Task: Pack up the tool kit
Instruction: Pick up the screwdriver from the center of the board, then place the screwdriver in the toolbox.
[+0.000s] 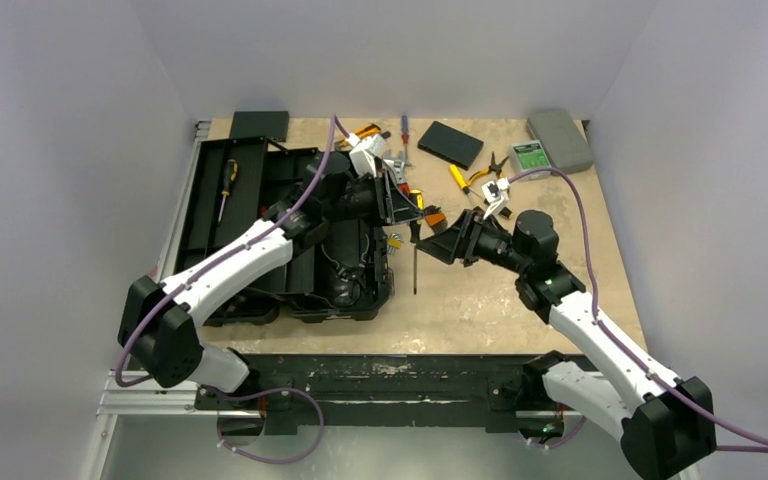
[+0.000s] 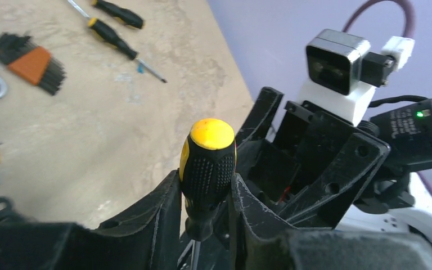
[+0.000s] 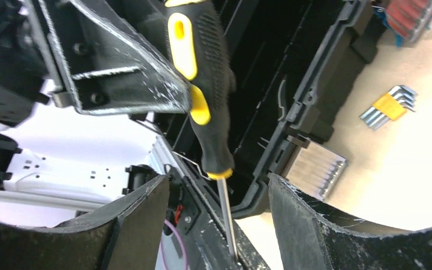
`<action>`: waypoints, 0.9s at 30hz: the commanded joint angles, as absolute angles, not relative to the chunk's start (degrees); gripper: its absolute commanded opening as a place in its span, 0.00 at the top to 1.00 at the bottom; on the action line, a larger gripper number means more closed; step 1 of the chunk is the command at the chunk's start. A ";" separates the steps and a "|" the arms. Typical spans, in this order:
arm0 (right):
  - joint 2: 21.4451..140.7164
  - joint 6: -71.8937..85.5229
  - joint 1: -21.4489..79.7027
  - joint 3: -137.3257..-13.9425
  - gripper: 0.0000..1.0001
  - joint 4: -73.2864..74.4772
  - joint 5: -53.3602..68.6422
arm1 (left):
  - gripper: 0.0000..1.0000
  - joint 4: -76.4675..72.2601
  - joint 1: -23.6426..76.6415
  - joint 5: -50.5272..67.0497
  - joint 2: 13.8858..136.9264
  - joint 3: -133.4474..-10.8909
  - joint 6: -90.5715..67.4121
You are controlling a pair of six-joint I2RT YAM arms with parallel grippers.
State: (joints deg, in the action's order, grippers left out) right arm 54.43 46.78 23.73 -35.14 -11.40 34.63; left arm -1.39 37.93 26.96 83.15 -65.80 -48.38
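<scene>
Gripping the yellow-and-black screwdriver point(image 2: 208, 163) by its handle in the closed left hand point(image 2: 203, 192), just off the open toolbox's point(image 1: 355, 285) right rim. Holding the right hand point(image 3: 219, 216) open, jaws spread either side of the shaft, tip pointing toward it.

**A:** The overhead view is bright and even, lit softly from above. The worktop point(image 1: 480, 300) carries only faint, soft-edged shadows.

**B:** The walls pick up a lilac cast, and the toolbox point(image 1: 250, 170) interior sinks to flat black.

**A:** In the left wrist view the screwdriver point(image 2: 208, 163) handle is crisp, but the left fingers point(image 2: 146, 225) below it are out of focus.

**B:** The right wrist view is harsher. The white arm casing point(image 3: 50, 174) blows out, the worktop glares pale, and the right fingers point(image 3: 326, 230) are dark blurs.
</scene>
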 commanded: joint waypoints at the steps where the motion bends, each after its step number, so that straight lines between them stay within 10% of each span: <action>1: 51.50 40.57 23.87 -38.27 0.35 -3.66 29.03 | 1.00 16.08 38.14 17.45 77.37 -74.27 -35.74; 19: 50.13 35.45 23.87 -38.63 0.38 2.82 25.54 | 1.00 55.41 38.07 -26.63 79.82 -88.57 -21.80; 27: 50.13 34.79 23.84 -38.42 0.38 2.77 25.27 | 1.00 64.05 36.92 -22.73 80.81 -94.46 -22.72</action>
